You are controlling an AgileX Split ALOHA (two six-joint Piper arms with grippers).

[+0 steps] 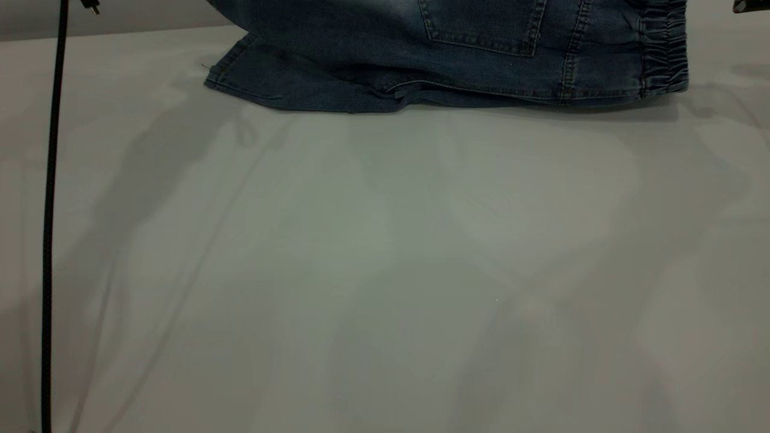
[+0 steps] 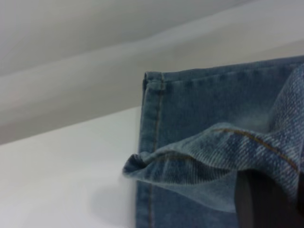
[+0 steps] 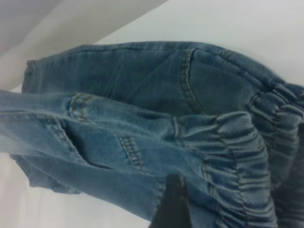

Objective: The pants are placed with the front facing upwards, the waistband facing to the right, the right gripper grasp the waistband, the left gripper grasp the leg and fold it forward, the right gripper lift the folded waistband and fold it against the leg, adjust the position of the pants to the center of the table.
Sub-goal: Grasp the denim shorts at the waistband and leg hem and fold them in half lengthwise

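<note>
At the far edge of the table point(image 1: 385, 270) we see the pants point(image 1: 469, 54) hanging, their lower fold touching the surface while the rest rises out of the exterior view. We use the pants as our landmark. The waistband point(image 1: 665, 51), ruched and darker, forms their right end; the hemmed leg opening forms their left end and rests on the table. A stitched back pocket point(image 1: 481, 27) shows on the side facing the camera.

In the left wrist view we find the left gripper point(image 2: 266, 202) at the leg end of the pants, a dark finger point(image 2: 259, 204) showing beneath a lifted fold of denim that drapes over it; it appears clamped on the leg hem. In the right wrist view the right gripper point(image 3: 173, 204) sits at the waistband end, a dark finger under the gathered elastic, closed on the waistband.

A black cable point(image 1: 51, 210) hangs well to the left of the pants.
</note>
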